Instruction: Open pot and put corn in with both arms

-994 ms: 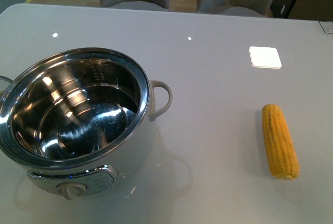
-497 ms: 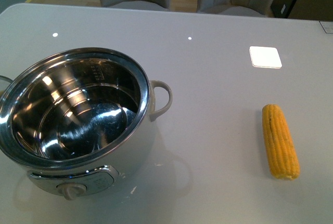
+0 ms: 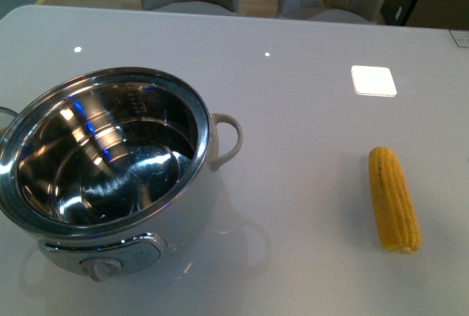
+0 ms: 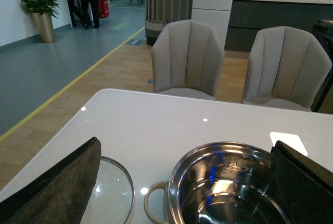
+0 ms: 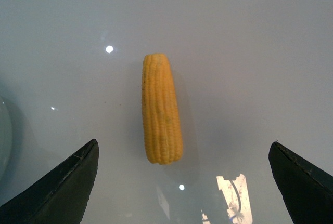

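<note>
Glossy pale grey worktop (image 3: 293, 111), shiny enough to throw back bright spots (image 3: 267, 54) and a white square (image 3: 374, 80) at about 1 o'clock. The pot (image 3: 110, 169) sits open at 8 o'clock with its steel inside gleaming. The glass lid (image 4: 112, 187) lies flat just beside one handle (image 4: 153, 206). The corn (image 3: 394, 199) lies at 4 o'clock, well apart from the pot. Left pincer (image 4: 186, 143) is spread wide and gripping nothing. Right pincer (image 5: 183, 142) is the same, pointed toward the corn but still short of it. Past the worktop there are two beige chairs (image 4: 188, 57), a wood floor (image 4: 104, 73) and a potted plant (image 4: 40, 13).
</note>
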